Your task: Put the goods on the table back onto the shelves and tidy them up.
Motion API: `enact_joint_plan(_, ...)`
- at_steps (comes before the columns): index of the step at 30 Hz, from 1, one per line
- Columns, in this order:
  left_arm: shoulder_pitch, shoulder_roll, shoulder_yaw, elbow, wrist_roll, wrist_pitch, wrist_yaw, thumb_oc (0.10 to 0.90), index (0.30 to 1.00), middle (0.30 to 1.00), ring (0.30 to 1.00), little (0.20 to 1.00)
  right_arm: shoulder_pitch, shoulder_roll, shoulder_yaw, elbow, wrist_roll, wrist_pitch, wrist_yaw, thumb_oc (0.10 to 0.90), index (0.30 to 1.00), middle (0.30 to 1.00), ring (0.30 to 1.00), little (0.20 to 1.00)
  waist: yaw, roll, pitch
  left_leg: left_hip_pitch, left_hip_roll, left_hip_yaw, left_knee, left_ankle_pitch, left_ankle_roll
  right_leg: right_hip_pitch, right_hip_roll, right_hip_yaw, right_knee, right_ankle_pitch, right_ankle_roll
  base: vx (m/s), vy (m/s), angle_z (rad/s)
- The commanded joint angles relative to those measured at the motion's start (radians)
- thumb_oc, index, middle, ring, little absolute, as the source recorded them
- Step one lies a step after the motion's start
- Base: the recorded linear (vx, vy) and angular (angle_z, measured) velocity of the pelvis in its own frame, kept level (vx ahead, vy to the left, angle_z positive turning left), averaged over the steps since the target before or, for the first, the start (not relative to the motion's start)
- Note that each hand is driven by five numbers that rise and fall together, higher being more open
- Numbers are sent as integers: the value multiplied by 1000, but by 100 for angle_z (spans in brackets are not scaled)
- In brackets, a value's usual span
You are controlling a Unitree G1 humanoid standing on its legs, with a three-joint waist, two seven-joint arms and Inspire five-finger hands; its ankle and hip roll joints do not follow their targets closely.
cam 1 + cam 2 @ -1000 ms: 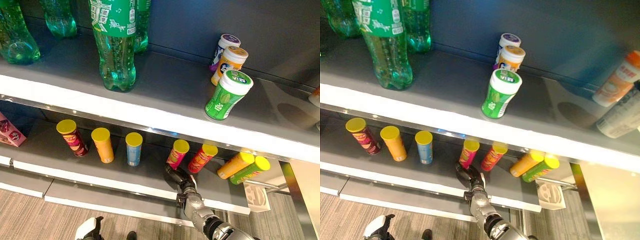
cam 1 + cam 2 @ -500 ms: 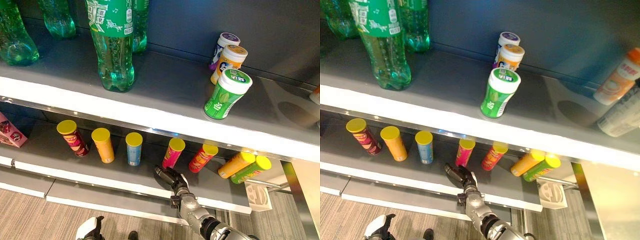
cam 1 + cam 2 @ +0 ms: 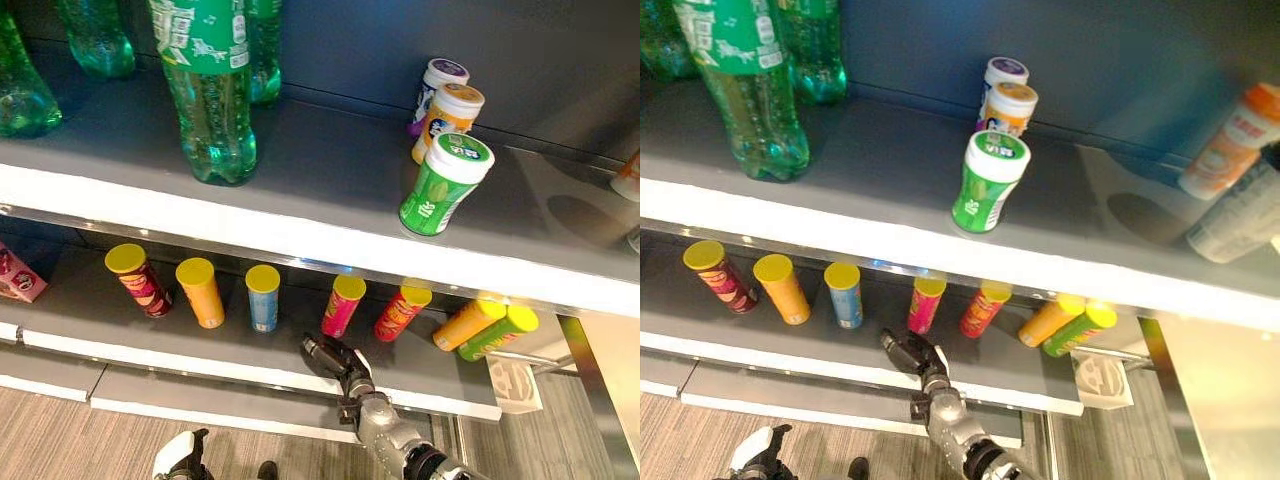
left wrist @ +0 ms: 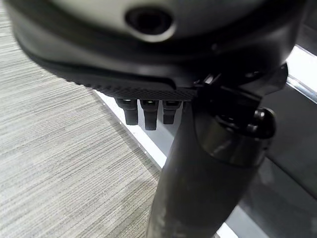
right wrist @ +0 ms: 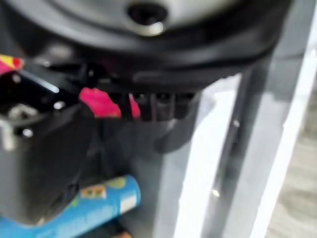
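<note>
Shelves fill my head cameras: on the lower shelf [image 3: 120, 330] a row of yellow-lidded chip cans stands tilted, from the red can [image 3: 138, 280] through the orange can [image 3: 201, 292], the blue can [image 3: 263, 297], the pink can [image 3: 342, 306] and a second red can [image 3: 401, 311] to an orange-yellow can [image 3: 469, 321] and a green can [image 3: 497, 333] lying side by side. My right robot hand [image 3: 328, 358] sits low over the shelf's front part, just in front of the pink can and apart from it, fingers open and grasping nothing. Its wrist camera adds what the head view cannot: the blue can [image 5: 94, 206] close beside the thumb and the pink can [image 5: 101, 103] past the fingers [image 5: 148, 106]. On the upper shelf [image 3: 300, 170] I see green soda bottles [image 3: 205, 90] and three gum jars, the green jar [image 3: 441, 186] frontmost. The left wrist camera shows my left robot hand [image 4: 148, 106] over grey carpet [image 4: 59, 168] by the shelf's base, fingers open, holding nothing.
</note>
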Motion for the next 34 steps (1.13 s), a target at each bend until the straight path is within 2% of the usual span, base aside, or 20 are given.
enact_joint_plan(1,-39,37,11,55,-14,4,41,800,900,900,900,900,-57,23,-20,-150,-17,-51,31,800,900,900,900,900,-8,-58,-1,-11,-9,13,-1,-89,-12,-20,-125,51,-76,379,79,-23,-10,-16)
enact_joint_plan(6,-17,39,29,50,-6,12,28,800,900,900,900,900,-28,-36,-7,-265,-23,-41,53,800,900,900,900,900,-27,-62,-8,-5,-3,23,-1,-91,-18,-19,-117,60,-77,371,79,-17,-17,-13)
enact_joint_plan(10,15,44,65,45,-3,14,20,800,900,900,900,900,38,-146,-23,-427,-22,-34,80,800,900,900,900,900,-50,-63,-14,2,4,36,-1,-92,-23,-21,-108,73,-75,360,79,-26,-14,-7)
enact_joint_plan(12,34,44,86,41,-5,12,13,800,900,900,900,900,98,-249,-75,-528,-35,-34,94,800,900,900,900,900,-73,-63,-19,6,7,45,-1,-92,-27,-23,-104,79,-74,356,79,-35,-11,-17)
enact_joint_plan(13,35,43,85,41,-5,12,13,800,900,900,900,900,101,-252,-76,-532,-35,-33,94,800,900,900,900,900,-72,-62,-20,6,7,46,-1,-92,-27,-23,-104,80,-73,356,79,-33,-8,-15)
enact_joint_plan(15,59,33,113,33,-21,-2,-6,800,900,900,900,900,213,-376,-175,-625,-93,-35,107,800,900,900,900,900,-94,-60,-22,16,13,57,-1,-96,-33,-21,-97,89,-70,352,79,-28,-14,-11)
enact_joint_plan(16,66,29,113,29,-22,-7,-9,800,900,900,900,900,257,-402,-202,-639,-112,-33,106,800,900,900,900,900,-101,-61,-27,12,9,58,-1,-93,-32,-24,-100,89,-70,353,79,-26,-18,-18)
enact_joint_plan(17,87,16,108,-12,-59,-44,-52,800,900,900,900,900,460,-468,-352,-596,-200,-22,118,800,900,900,900,900,-133,-51,-41,23,14,65,-1,-99,-36,-19,-92,94,-68,345,79,-31,-6,-18)
enact_joint_plan(19,87,16,106,-13,-60,-44,-52,800,900,900,900,900,461,-468,-354,-597,-201,-22,118,800,900,900,900,900,-134,-54,-45,17,10,64,-1,-95,-35,-23,-97,94,-69,348,79,-8,-3,-6)
enact_joint_plan(20,86,9,85,-13,-37,-46,-60,800,900,900,900,900,496,-465,-380,-559,-210,-19,121,800,900,900,900,900,-142,-52,-49,19,10,66,-1,-96,-35,-21,-95,96,-69,345,79,1,3,-14)
enact_joint_plan(22,94,-17,61,5,-55,-66,-126,800,900,900,900,900,549,-404,-460,-303,-226,0,131,800,900,900,900,900,-160,-42,-61,29,13,70,-1,-101,-37,-16,-90,102,-66,338,79,-5,12,-19)
enact_joint_plan(23,93,-16,61,6,-55,-67,-126,800,900,900,900,900,547,-402,-460,-299,-226,-2,132,800,900,900,900,900,-162,-46,-63,23,10,69,-1,-97,-35,-20,-94,102,-67,341,79,-14,0,-6)
enact_joint_plan(24,66,-30,73,33,-119,-82,-164,800,900,900,900,900,516,-308,-505,10,-184,18,143,800,900,900,900,900,-168,-45,-75,27,10,66,-1,-98,-34,-20,-95,105,-70,344,79,4,-25,-16)
enact_joint_plan(25,44,-58,93,87,-194,-89,-196,800,900,900,900,900,481,-218,-594,272,-2,35,169,800,900,900,900,900,-174,-42,-89,38,12,64,-1,-102,-32,-14,-94,111,-73,352,79,3,-27,-30)
enact_joint_plan(26,39,-65,98,101,-219,-93,-215,800,900,900,900,900,465,-197,-637,379,42,41,178,800,900,900,900,900,-176,-41,-93,36,9,63,-1,-99,-31,-16,-98,111,-74,353,79,6,-16,-15)
enact_joint_plan(27,39,-65,99,101,-219,-93,-215,800,900,900,900,900,465,-197,-637,380,42,41,178,800,900,900,900,900,-176,-42,-94,35,9,63,-1,-99,-31,-17,-98,111,-74,353,79,0,0,0)
enact_joint_plan(30,14,-98,84,127,-307,-97,-326,800,900,900,900,900,402,-139,-763,634,179,104,242,800,900,900,900,900,-186,-20,-115,42,1,56,-1,-103,-26,-7,-100,114,-75,354,79,11,16,-3)
enact_joint_plan(34,7,-96,95,141,-330,-85,-360,800,900,900,900,900,369,-137,-779,652,172,114,258,800,900,900,900,900,-190,-9,-121,43,-2,58,-1,-103,-23,-4,-102,117,-71,353,79,-4,9,0)
